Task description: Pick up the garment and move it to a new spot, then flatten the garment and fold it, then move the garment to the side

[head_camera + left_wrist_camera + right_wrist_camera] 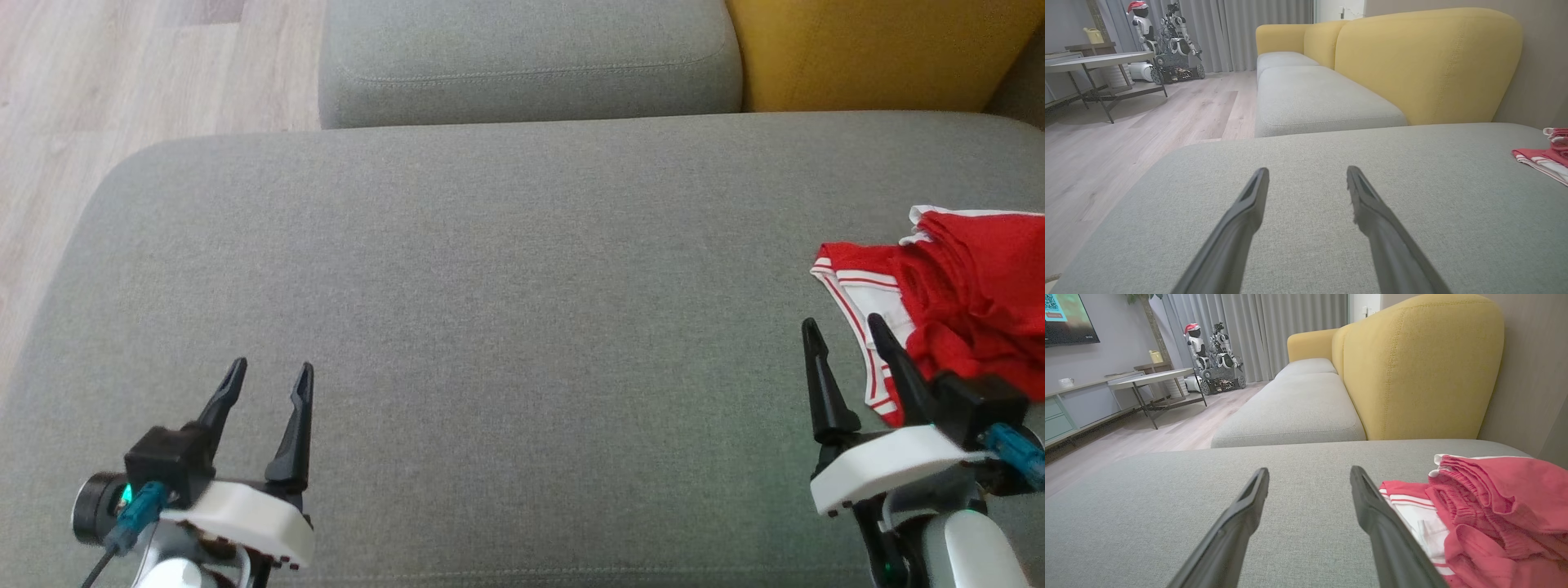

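A red garment (971, 286) with white striped trim lies bunched in soft layers at the right edge of the grey cushion (506, 269). The right gripper (842, 320) hovers just beside it and the left gripper (273, 364) over the cushion's near left corner. Both have their jaws spread wide and hold nothing.

The heap at the edge fits two readings: cloth waiting to be carried to the cushion's middle, or a loose fold already set aside. The layers look too rumpled to settle which. Either way, the judgement is that the right fingers, so close to the trailing white hem, should move clear of it rather than drag across it, since soft cloth snags and shifts.

Counted: one garment, two grippers and two grey cushions — the second (522, 57) beyond the first — plus one yellow backrest (873, 49).
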`<state>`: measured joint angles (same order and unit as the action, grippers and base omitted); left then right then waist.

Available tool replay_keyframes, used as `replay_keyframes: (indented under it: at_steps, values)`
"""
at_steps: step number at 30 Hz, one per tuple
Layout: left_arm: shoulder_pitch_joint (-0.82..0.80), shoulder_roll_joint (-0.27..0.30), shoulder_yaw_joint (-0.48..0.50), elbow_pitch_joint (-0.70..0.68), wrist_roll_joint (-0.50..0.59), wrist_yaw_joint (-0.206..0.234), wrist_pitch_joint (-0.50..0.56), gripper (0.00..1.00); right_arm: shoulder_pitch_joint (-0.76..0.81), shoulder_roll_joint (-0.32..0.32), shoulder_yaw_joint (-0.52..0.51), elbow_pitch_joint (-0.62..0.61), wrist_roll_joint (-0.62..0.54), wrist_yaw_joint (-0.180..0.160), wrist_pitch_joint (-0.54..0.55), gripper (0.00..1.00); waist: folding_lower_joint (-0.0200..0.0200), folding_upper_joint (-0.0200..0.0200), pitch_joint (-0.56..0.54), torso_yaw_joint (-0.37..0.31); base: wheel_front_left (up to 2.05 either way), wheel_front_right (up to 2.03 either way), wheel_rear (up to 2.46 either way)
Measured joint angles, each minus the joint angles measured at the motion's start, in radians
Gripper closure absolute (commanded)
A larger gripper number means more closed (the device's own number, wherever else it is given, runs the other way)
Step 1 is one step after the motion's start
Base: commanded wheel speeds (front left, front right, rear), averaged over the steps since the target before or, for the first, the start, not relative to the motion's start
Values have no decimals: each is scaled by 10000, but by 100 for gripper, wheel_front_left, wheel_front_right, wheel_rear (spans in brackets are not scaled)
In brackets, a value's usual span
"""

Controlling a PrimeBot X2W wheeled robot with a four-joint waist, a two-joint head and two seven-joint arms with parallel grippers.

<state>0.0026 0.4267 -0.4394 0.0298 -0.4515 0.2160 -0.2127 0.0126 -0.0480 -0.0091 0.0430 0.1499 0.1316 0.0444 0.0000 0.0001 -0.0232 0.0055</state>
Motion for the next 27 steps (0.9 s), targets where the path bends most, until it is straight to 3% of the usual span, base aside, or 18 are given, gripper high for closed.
replay_keyframes:
  at_steps: [27]
  values:
    - [133, 100, 4, -221, -132, 234, 13, 0, 6, 6, -52, -19, 2, 0, 144, 0, 0, 0, 53, 128, 0, 0, 0]
